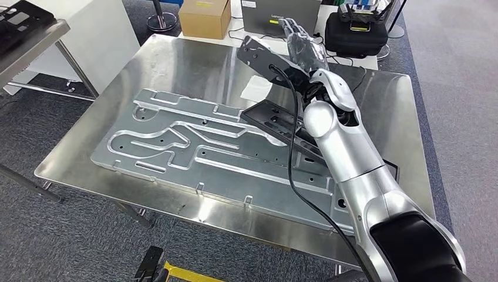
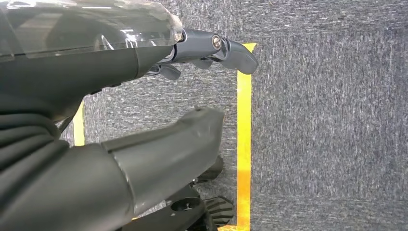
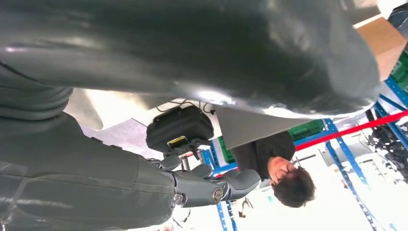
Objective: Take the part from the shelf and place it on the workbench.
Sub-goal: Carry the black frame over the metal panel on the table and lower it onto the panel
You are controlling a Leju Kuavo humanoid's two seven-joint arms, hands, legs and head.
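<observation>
The part (image 1: 271, 119) is a flat black piece with holes. It lies on the large machined aluminium plate (image 1: 176, 147) on the steel workbench (image 1: 176, 59), and my right forearm hides its near end. My right hand (image 1: 302, 42) is raised above the bench's far side, beyond the part and clear of it. Its fingers are stretched out and hold nothing. In the right wrist view the fingers (image 3: 216, 187) are also bare. My left hand (image 2: 211, 50) hangs over the carpet with thumb and fingers apart and nothing in it.
Behind the bench stand a cardboard box (image 1: 204, 16), a grey case (image 1: 279, 14) and a black bag (image 1: 355, 32). A grey shelf (image 1: 23, 26) is at the far left. A person (image 3: 288, 185) is near blue racking. Yellow floor tape (image 2: 244, 134) runs below my left hand.
</observation>
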